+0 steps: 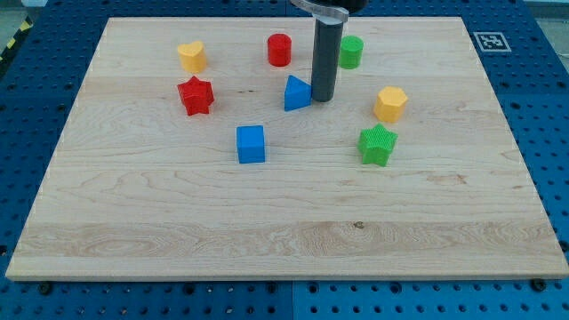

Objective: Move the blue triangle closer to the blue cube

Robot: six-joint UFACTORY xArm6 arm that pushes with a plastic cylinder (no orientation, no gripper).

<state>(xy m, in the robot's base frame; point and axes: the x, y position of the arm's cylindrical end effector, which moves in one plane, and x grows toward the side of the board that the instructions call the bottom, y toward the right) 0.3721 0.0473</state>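
Observation:
The blue triangle lies on the wooden board, above the centre. The blue cube sits below it and to its left, about a block's width of bare wood apart. My tip is down on the board right against the triangle's right side. The dark rod rises from there to the view's top edge.
A red cylinder and green cylinder stand near the top. A yellow heart and red star are at the left. A yellow hexagon and green star are at the right.

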